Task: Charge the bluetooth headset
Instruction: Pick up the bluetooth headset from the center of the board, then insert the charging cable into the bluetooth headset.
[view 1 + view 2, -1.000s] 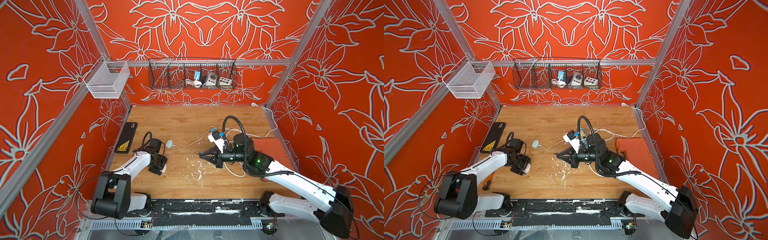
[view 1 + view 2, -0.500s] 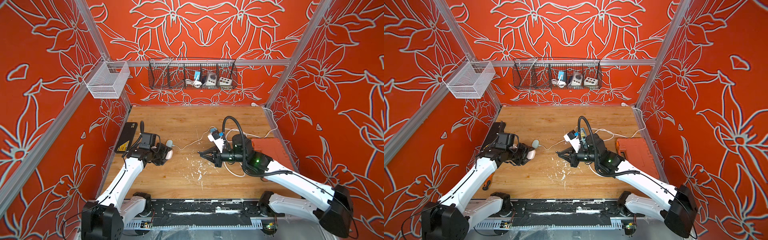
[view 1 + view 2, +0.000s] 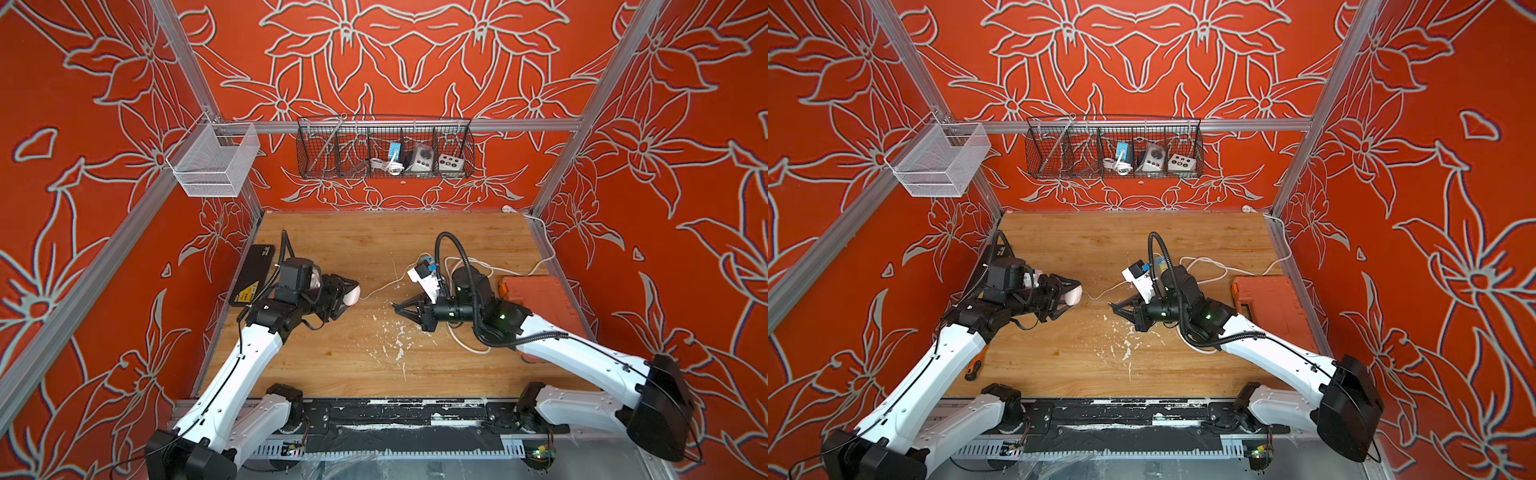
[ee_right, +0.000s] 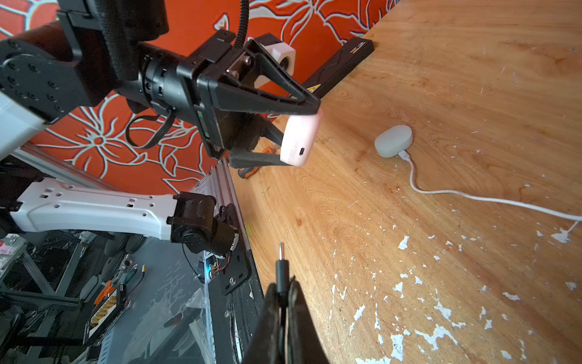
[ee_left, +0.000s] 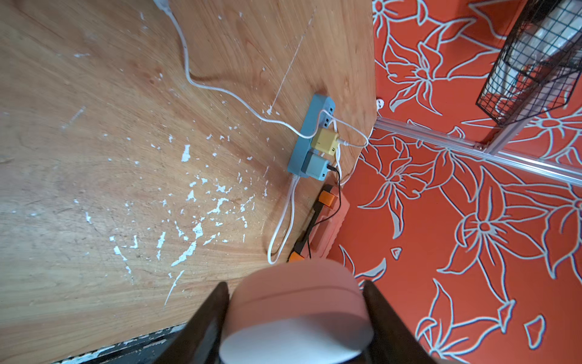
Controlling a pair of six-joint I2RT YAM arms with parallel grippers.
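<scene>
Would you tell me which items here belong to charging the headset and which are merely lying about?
For the job: pink headset case in the left gripper; black charging plug in the right gripper; blue power strip.
Lying about: grey case; orange tool case; black flat box; screwdriver; wire basket.

White links (image 3: pixel 253 353) meet black joints (image 3: pixel 656 411) and ribbed black cables (image 3: pixel 445 234).

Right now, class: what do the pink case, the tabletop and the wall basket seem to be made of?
Pink case: probably smooth matte plastic; even colour, rounded edges, moulded seam.
Tabletop: wood or wood-look laminate; grain shows, with white flecks.
Wall basket: black wire mesh, likely coated metal.
</scene>
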